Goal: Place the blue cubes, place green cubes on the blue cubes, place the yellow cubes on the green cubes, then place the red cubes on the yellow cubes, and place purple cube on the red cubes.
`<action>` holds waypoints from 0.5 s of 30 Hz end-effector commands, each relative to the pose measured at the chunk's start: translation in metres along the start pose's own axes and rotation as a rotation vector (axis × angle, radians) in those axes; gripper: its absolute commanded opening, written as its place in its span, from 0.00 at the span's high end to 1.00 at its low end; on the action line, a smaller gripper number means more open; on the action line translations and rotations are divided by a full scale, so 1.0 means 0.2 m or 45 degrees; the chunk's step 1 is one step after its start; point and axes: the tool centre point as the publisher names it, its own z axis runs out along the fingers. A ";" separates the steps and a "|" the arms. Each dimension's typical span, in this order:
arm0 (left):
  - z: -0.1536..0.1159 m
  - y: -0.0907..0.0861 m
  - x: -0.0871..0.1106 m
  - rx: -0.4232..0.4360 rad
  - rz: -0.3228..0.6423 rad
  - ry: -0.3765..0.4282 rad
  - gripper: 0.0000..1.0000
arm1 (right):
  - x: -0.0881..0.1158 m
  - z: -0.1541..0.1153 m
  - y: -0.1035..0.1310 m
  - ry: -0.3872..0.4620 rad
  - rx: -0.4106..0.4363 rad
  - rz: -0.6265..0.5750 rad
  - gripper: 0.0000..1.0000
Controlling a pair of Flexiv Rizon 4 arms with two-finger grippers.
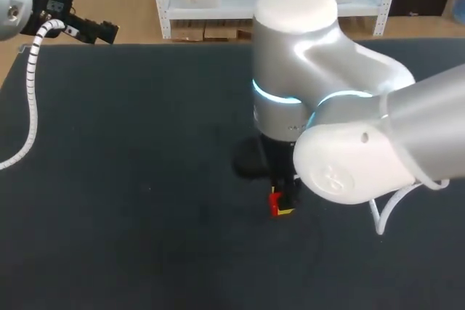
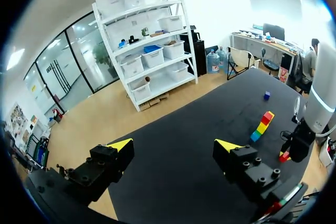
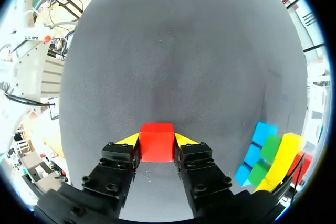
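No words or numbers can be read. A faint mark point(image 1: 332, 177) on the right arm point(image 1: 407, 117) is too blurry.

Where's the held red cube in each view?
Head view: red cube low centre, under the right arm.
Left wrist view: red cube at the far right, beside the cube stack.
Right wrist view: red cube between the jaws.
Landmark: cube stack, wrist views only.

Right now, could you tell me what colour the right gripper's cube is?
The cube is red, clearest in the right wrist view.
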 end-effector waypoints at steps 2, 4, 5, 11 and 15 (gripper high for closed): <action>0.01 0.01 0.00 0.004 0.000 -0.004 0.00 | 0.14 -0.11 0.00 -0.021 -0.025 0.068 1.00; 0.01 0.01 0.00 0.004 0.000 -0.004 0.00 | 0.18 -0.14 -0.01 -0.023 -0.004 0.112 1.00; 0.01 0.01 0.00 0.004 0.000 -0.004 0.00 | 0.21 -0.16 -0.01 -0.026 0.003 0.137 1.00; 0.01 0.01 0.00 0.004 0.000 -0.004 0.00 | 0.28 -0.25 -0.03 -0.033 0.034 0.220 1.00; 0.01 0.01 0.00 0.004 0.000 -0.004 0.00 | 0.30 -0.31 -0.04 -0.035 0.056 0.247 1.00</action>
